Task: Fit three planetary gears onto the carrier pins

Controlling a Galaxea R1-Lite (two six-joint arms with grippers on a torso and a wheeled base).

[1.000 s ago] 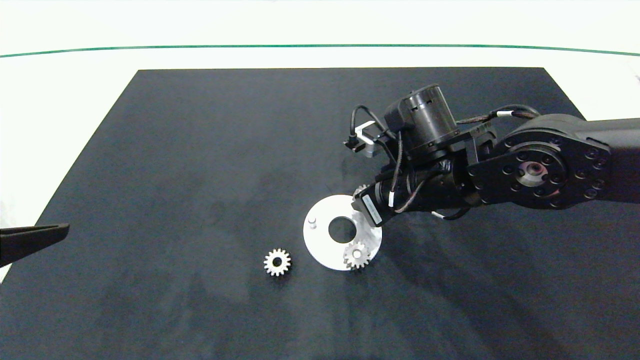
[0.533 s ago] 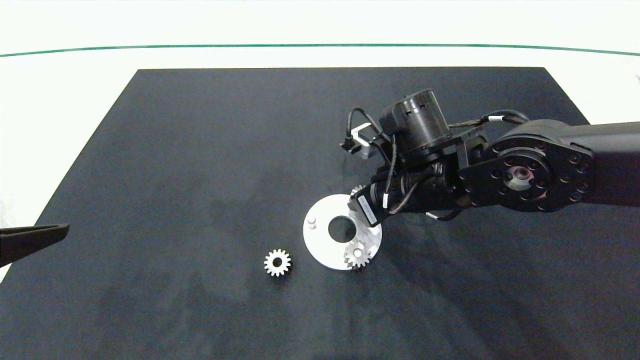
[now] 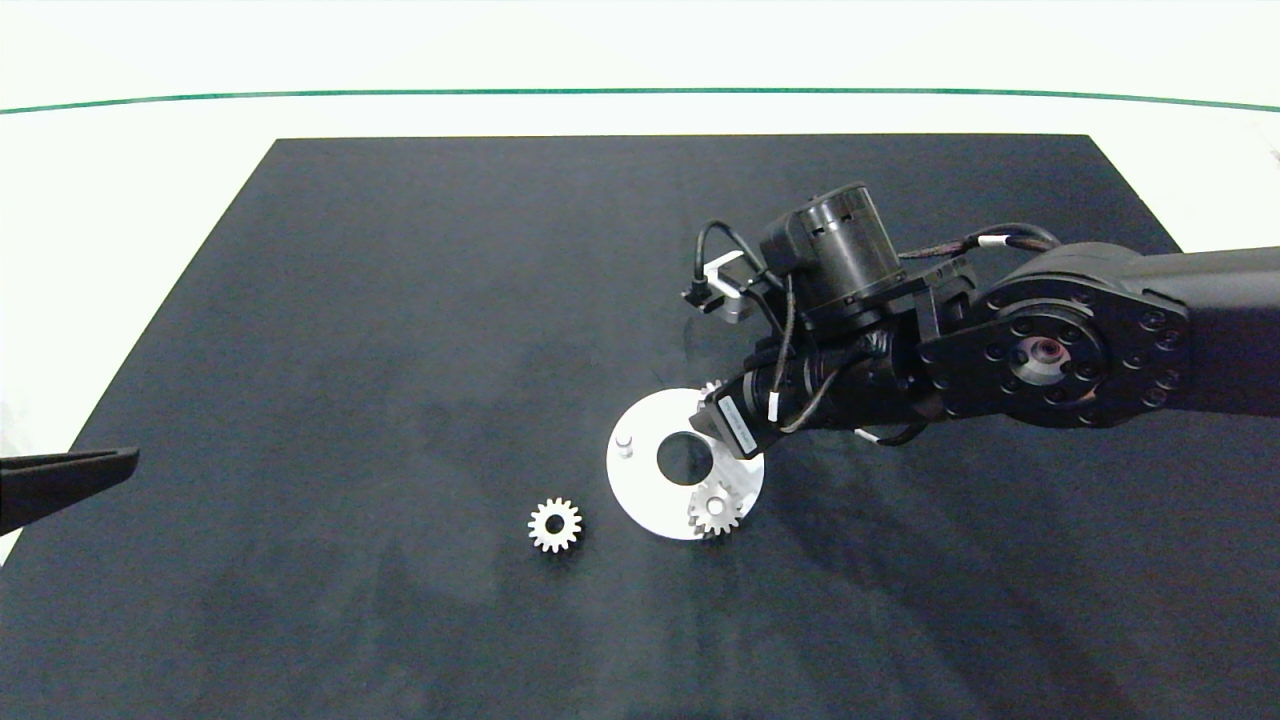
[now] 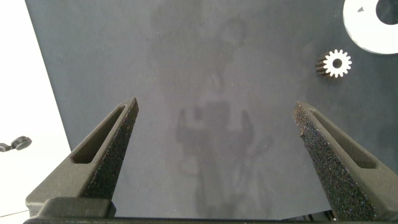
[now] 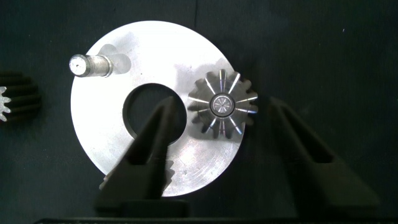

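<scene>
- Right wrist view: the right gripper (image 5: 221, 127) is seen spread above the white disc (image 5: 118, 158), its two fingers straddling a seated gear (image 5: 221, 104) without touching it; nothing is pinched.
- That seated gear is fitted on a carrier pin near the disc's rim, with the pin's tip visible in its bore.
- A bare pin (image 5: 87, 64) is seen upright on the opposite part of the disc, across the central hole.
- In the head view, a second gear (image 3: 715, 508) is shown on the disc's near rim, apparently seated on its pin.
- A loose gear (image 3: 554, 524) lies flat on the black mat (image 3: 400, 300), just beside the disc on the side toward the left arm.
- The left gripper (image 4: 214, 134) is held spread over bare mat, well apart from the disc, and is idle.
- Two of three gears are judged installed; the loose gear and the bare pin remain.
- The gears are judged rigid, dense and smooth-surfaced metal, so crushing is unlikely but slipping is possible.
- A hold across opposite tooth tips, with the bore left uncovered, is judged best, so that the bore can be lined up over the pin.
</scene>
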